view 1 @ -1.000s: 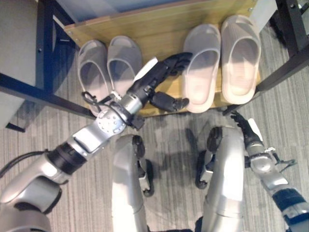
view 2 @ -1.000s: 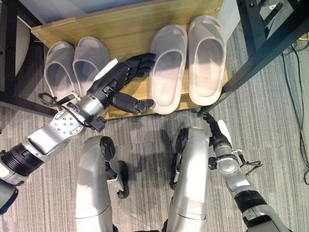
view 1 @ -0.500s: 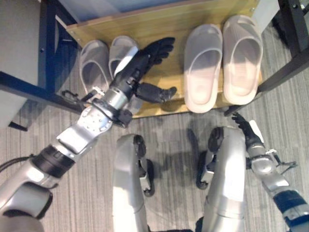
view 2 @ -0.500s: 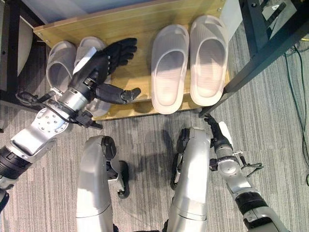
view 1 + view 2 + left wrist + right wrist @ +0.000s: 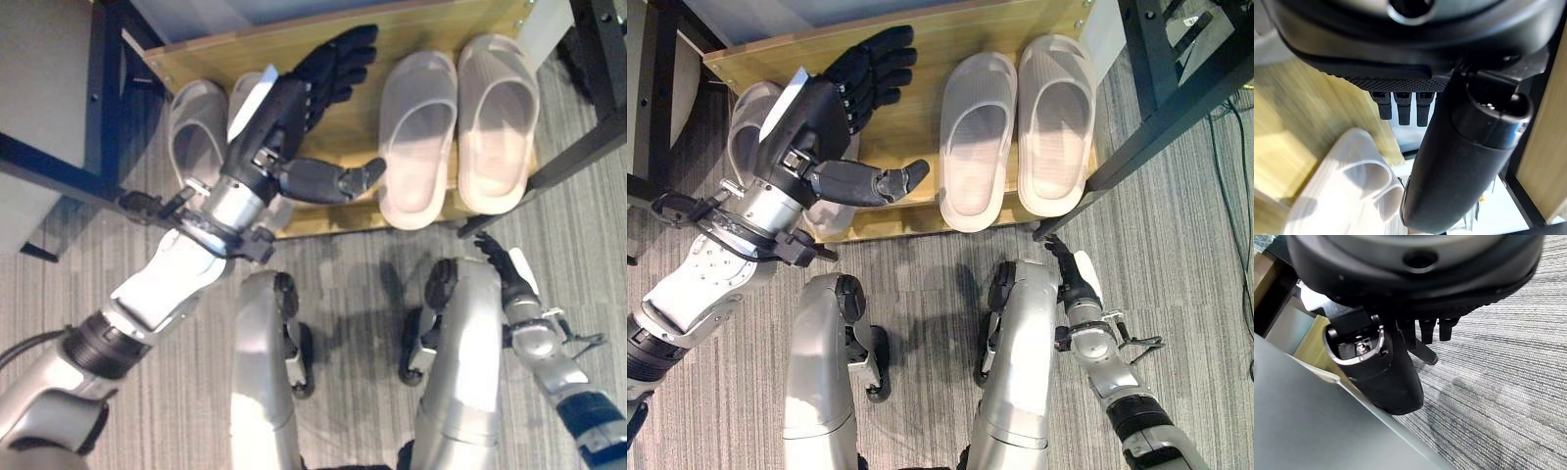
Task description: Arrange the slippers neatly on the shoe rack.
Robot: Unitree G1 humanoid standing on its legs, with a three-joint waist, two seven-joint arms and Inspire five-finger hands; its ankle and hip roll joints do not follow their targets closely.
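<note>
you're looking down at a low wooden shoe rack shelf (image 5: 921, 59) with two pairs of pale slippers on it. the right pair (image 5: 1019, 127) lies side by side, toes toward the back of the shelf and heels at its front edge, the two slippers touching or just beside each other. the left pair (image 5: 196, 137) sits at the shelf's left end, and your left arm covers most of it; in the right eye view you see little more than the outer slipper (image 5: 743, 127) past the wrist.

your left hand (image 5: 823, 113) hangs above the shelf between the two pairs, fingers stretched out straight toward the back board, thumb (image 5: 872, 181) thrust sideways toward the right pair. it grips nothing. the left wrist view adds what the head views hide: a ribbed pale slipper (image 5: 1347, 186) lying under the thumb, with straight fingertips (image 5: 1403, 105) above the wood.

your right hand (image 5: 1073, 279) hangs low beside the leg, over the grey striped carpet (image 5: 1185, 245), close to the rack's front right leg. its own wrist view shows the fingers (image 5: 1430, 330) straight and empty above the carpet, near a black frame leg (image 5: 1176, 98).
</note>
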